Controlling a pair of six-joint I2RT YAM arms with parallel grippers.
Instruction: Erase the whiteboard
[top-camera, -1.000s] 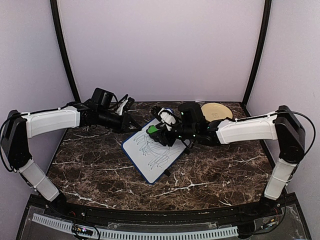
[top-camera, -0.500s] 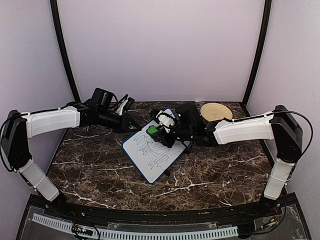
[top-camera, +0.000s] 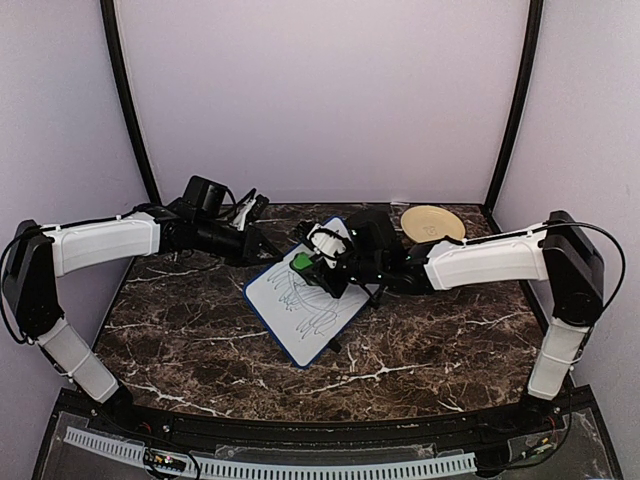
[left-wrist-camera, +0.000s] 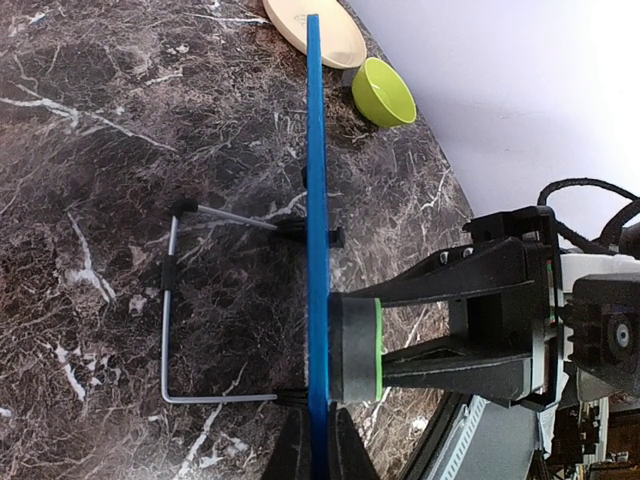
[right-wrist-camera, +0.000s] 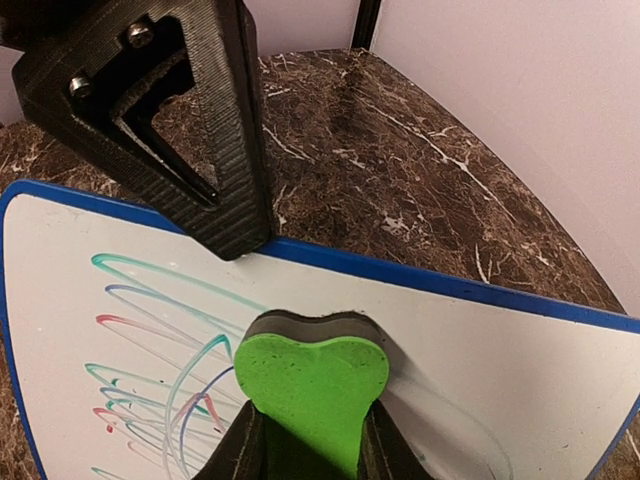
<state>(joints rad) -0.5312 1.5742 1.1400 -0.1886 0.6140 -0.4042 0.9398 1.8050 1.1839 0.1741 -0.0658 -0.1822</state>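
Note:
The whiteboard (top-camera: 318, 322) has a blue rim and stands tilted on a wire stand (left-wrist-camera: 170, 330) at the table's middle, with coloured marker scribbles on its face. My left gripper (top-camera: 270, 252) is shut on its upper-left rim, which shows edge-on in the left wrist view (left-wrist-camera: 316, 200) between my fingertips (left-wrist-camera: 318, 455). My right gripper (top-camera: 312, 268) is shut on the green eraser (top-camera: 299, 261). The eraser's dark pad presses flat on the board near that rim (left-wrist-camera: 355, 345). In the right wrist view the eraser (right-wrist-camera: 310, 385) rests on the white face (right-wrist-camera: 480, 350), just right of the scribbles (right-wrist-camera: 150, 330).
A tan plate (top-camera: 432, 222) lies at the back right, and a yellow-green bowl (left-wrist-camera: 385, 92) stands beside it behind the board. The left gripper's finger (right-wrist-camera: 200, 130) is just above the eraser. Purple walls close in the dark marble table (top-camera: 430, 340).
My right gripper has moved a little lower. The left arm and the board have not moved.

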